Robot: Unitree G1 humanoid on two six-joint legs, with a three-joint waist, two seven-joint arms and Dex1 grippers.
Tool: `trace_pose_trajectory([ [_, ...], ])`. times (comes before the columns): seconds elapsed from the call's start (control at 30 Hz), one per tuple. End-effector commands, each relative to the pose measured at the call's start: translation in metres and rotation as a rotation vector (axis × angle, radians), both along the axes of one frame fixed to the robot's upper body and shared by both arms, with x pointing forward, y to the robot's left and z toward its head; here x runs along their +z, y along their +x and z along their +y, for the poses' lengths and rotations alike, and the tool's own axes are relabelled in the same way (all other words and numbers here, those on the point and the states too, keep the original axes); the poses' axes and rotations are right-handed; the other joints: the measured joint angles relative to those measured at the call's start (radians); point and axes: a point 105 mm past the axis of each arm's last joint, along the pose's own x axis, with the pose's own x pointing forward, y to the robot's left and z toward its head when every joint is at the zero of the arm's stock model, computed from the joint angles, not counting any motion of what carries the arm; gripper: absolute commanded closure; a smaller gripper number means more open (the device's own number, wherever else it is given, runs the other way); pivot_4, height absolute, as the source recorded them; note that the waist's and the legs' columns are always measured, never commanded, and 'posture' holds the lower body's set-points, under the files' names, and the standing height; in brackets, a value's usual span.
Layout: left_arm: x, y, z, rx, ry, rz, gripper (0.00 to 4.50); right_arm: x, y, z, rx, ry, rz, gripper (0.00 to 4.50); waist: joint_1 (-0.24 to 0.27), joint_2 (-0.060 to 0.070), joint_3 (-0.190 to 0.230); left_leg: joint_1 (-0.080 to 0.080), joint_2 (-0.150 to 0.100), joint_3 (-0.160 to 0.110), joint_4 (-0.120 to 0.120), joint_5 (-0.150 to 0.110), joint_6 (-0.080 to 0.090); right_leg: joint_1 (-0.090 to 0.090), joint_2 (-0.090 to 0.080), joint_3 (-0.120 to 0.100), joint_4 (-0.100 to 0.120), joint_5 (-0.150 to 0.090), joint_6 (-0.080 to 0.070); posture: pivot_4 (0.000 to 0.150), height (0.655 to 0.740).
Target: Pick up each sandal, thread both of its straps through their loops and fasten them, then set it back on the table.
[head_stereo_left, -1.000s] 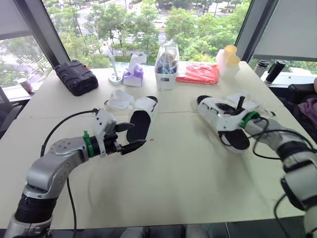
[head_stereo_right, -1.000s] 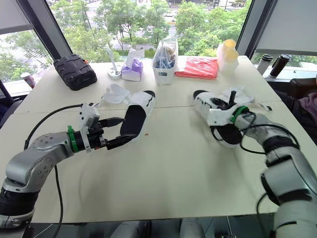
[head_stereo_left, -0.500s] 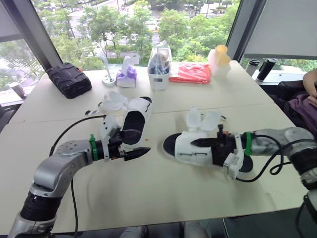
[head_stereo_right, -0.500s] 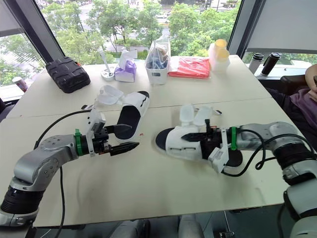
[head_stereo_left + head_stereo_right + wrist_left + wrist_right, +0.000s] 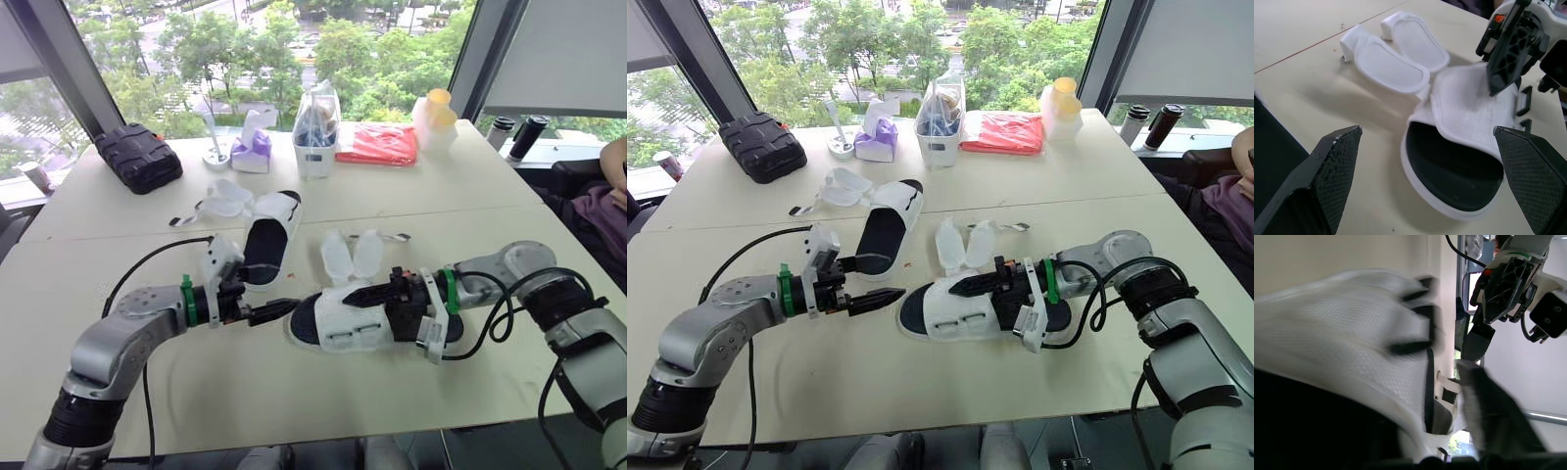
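— Near the front middle of the tabletop (image 5: 294, 401), which sandal is being worked?

— The one the right claw (image 5: 361, 302) is letting go of, its fingers opening at the white mesh upper, one finger on top. It sits low. I cannot tell whether the sole touches the surface. The left claw (image 5: 1426, 132) is spread wide, with one end of the sandal lying between its fingers and nothing gripped.

— And the straps?

— Both straps (image 5: 351, 257) lie folded open on the far side, unthreaded. The black loops (image 5: 1523, 94) sit on the near side of the upper. The second sandal (image 5: 266, 245) rests just beyond the left claw, its straps open too.

— So how should this step go?

— My judgement is that the right claw should hold the upper steady. The left should take one strap by its very tip, not its middle, and draw it across to its own loop. A grip further back may let the strap buckle at the loop. One strap at a time.

— Containers?

— Along the far edge, a white tub (image 5: 315, 152) holds a clear bag of bluish things I cannot identify. A purple tissue box (image 5: 253, 152) has a tissue standing out. Two yellow-capped jars (image 5: 438, 122) have unclear contents, and a black case (image 5: 142, 157) is closed
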Motion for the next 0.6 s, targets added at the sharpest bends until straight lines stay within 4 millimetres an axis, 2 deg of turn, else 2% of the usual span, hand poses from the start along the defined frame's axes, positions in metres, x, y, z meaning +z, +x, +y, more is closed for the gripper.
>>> trace_pose_trajectory([
  [0.03,0.004,-0.001,0.000,-0.025,-0.005,-0.030,0.00,0.014,0.000,-0.004,-0.002,0.043,-0.033,0.82,-0.001,0.000,0.000,0.000,0.000,0.000,0.000,0.000,0.000,0.000,0.000,0.000,0.000,0.000,0.000,0.150,0.7400],
  [0.07,0.002,0.000,0.000,-0.028,0.000,-0.030,0.00,0.016,0.001,-0.006,-0.017,0.052,-0.042,0.30,-0.002,0.000,0.000,0.000,0.000,0.000,0.000,0.000,0.000,0.000,0.000,0.000,0.000,0.000,0.000,0.150,0.7400],
  [0.1,-0.001,0.000,0.002,-0.028,0.004,-0.025,0.00,0.016,0.004,-0.011,-0.057,0.051,-0.038,0.06,-0.003,0.000,0.000,0.000,0.000,0.000,0.000,0.000,0.000,0.000,0.000,0.000,0.000,0.000,0.000,0.150,0.7400],
  [0.2,-0.019,0.002,0.008,-0.038,0.087,-0.031,0.00,0.023,0.009,-0.041,-0.208,0.060,-0.032,0.06,0.001,0.000,0.000,0.000,0.000,0.001,0.000,0.000,0.000,0.000,0.000,0.000,0.000,0.000,0.000,0.150,0.7400],
  [0.37,-0.017,-0.002,0.003,-0.086,0.082,-0.053,0.00,0.031,0.000,-0.076,-0.381,0.093,-0.026,0.06,0.004,0.000,0.000,0.000,0.000,0.002,0.000,-0.001,0.001,0.001,0.000,0.001,-0.001,0.000,0.000,0.150,0.7400],
  [0.47,-0.016,-0.005,-0.001,-0.134,0.106,-0.079,0.89,0.036,0.000,-0.110,-0.588,0.138,0.010,0.00,0.004,0.000,0.000,0.001,0.001,0.002,0.000,-0.001,0.001,0.002,0.000,0.001,-0.001,0.000,0.000,0.150,0.7400],
  [0.6,-0.018,-0.011,-0.013,-0.212,0.134,-0.093,2.88,0.038,0.010,-0.142,-0.869,0.248,0.137,0.00,-0.003,0.000,0.000,0.005,0.002,0.004,0.000,-0.004,0.008,0.006,0.000,0.002,-0.002,0.000,0.000,0.150,0.7400],
])
